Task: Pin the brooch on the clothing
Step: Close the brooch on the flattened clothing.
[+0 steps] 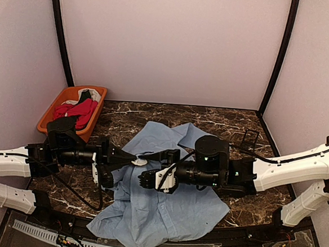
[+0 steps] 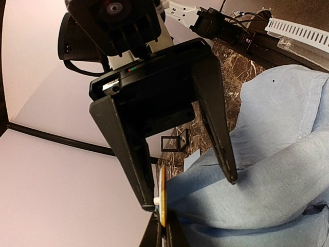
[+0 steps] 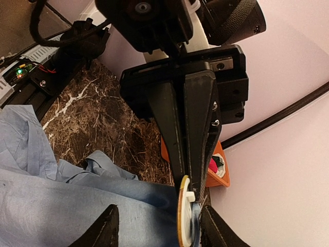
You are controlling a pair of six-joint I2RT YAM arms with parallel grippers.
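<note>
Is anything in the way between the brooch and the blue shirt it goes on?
Nothing visible is. The left gripper holds the brooch edge-on right beside a raised fold of the shirt; the open right gripper straddles both.

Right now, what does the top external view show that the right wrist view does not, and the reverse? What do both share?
Only the top external view shows the white right arm whole and the full spread of the light blue button-up shirt. Only the right wrist view shows the round yellow-rimmed brooch edge-on, clamped in the shut left gripper, with the open right gripper flanking it. Both show the shirt, the dark marble table and the orange plastic basket.
</note>
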